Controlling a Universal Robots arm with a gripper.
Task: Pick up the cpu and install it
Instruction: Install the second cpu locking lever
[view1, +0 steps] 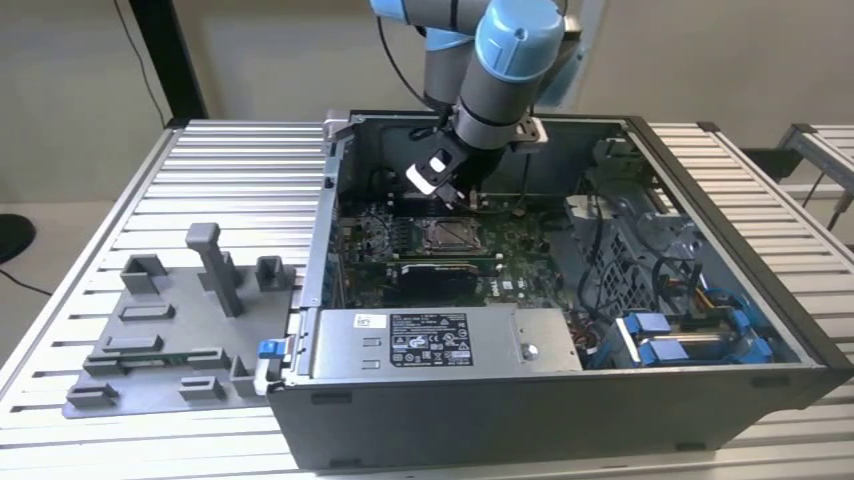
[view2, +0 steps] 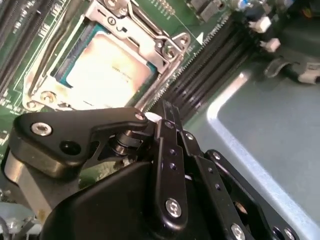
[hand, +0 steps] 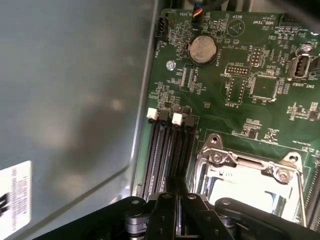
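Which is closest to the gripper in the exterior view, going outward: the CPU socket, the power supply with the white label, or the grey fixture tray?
From the gripper:
1. CPU socket, just below it on the motherboard inside the case.
2. Power supply, at the case's front edge.
3. Grey fixture tray, outside the case on the table, at the exterior view's left.

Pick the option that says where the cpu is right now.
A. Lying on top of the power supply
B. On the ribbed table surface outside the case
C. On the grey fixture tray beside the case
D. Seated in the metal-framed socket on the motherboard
D: in the second wrist view the pale-topped cpu lies inside the metal-framed socket of the green motherboard, with the gripper just beside it.
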